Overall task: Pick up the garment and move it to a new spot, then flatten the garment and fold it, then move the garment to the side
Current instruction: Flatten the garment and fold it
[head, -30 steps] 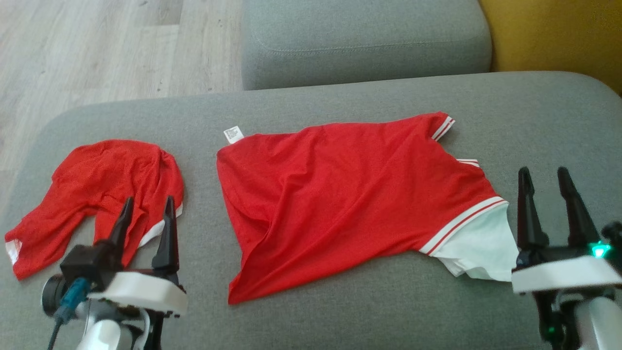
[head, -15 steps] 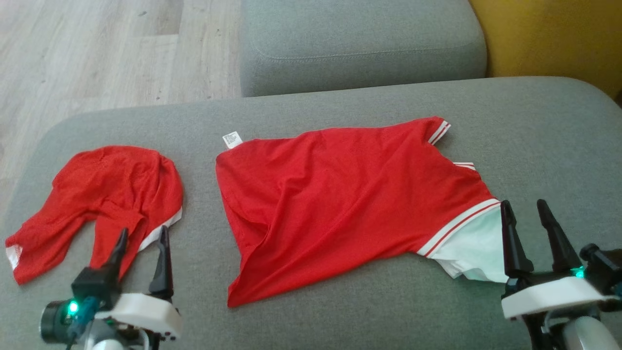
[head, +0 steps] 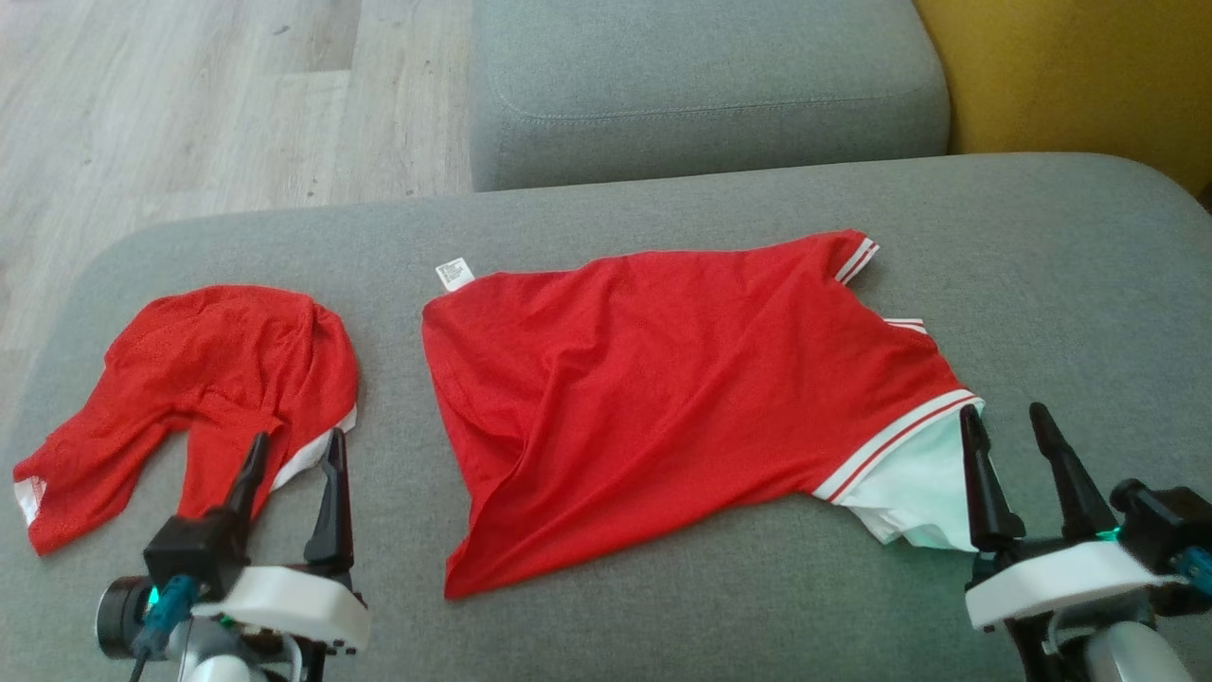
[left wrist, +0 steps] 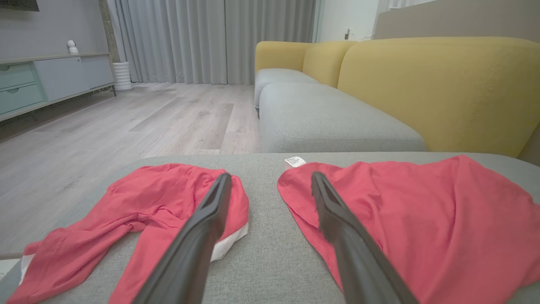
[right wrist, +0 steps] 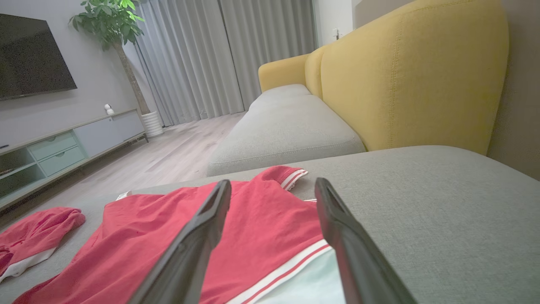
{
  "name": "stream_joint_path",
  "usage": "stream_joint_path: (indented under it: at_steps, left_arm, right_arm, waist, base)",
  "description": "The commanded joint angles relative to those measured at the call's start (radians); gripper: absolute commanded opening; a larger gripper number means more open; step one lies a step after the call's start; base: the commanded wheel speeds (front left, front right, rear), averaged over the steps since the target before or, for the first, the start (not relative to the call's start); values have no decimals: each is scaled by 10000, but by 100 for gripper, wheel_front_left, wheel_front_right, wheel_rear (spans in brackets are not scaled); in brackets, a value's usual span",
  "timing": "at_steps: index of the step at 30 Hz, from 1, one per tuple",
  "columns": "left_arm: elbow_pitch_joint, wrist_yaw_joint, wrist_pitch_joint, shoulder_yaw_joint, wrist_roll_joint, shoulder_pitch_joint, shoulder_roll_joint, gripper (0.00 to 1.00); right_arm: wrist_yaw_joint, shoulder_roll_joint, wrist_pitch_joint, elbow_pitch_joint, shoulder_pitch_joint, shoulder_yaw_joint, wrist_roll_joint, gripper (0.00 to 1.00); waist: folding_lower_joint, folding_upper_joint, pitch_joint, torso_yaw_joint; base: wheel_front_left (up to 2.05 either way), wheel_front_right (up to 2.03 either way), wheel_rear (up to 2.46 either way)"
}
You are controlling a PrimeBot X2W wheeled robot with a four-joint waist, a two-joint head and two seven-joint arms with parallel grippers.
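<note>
A red garment (head: 663,398) with white striped trim and a white panel lies spread, with some wrinkles, across the middle of the grey cushion (head: 663,204). The wrist views show it too (left wrist: 422,219) (right wrist: 253,236). A smaller red garment (head: 208,369) (left wrist: 160,198) lies crumpled at the cushion's left. My left gripper (head: 295,440) (left wrist: 271,175) is open over the near edge of the crumpled one, touching nothing. My right gripper (head: 1002,412) (right wrist: 272,181) is open beside the spread garment's white panel, holding nothing.
A second grey seat cushion (head: 710,85) lies beyond, with a yellow backrest (head: 1079,76) at the far right. Wooden floor (head: 189,104) runs past the cushion's left and far side. A low cabinet (left wrist: 42,80) stands by the wall across the room.
Both grippers have drawn back toward the cushion's near edge, the right one also shifting left toward the white panel. Both stayed open. Neither garment moved; the camera shifted slightly.
</note>
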Motion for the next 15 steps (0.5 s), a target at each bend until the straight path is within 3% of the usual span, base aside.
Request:
stream_joint_path:
  at_steps: [1, 15]
  left_arm:
    - [-320, -49, -123, 495, -42, -512, 48, 100]
    - [-145, -431, -123, 1000, 191, -519, -327, 100]
  right_arm:
    - [75, -120, 16, -284, -558, 241, -62, 100]
    - [75, -100, 162, -240, -800, 289, -176, 100]
  waist:
    - [0, 0, 3, -6]
    - [0, 0, -9, -87]
  base:
    - [0, 0, 0]
    - [0, 0, 0]
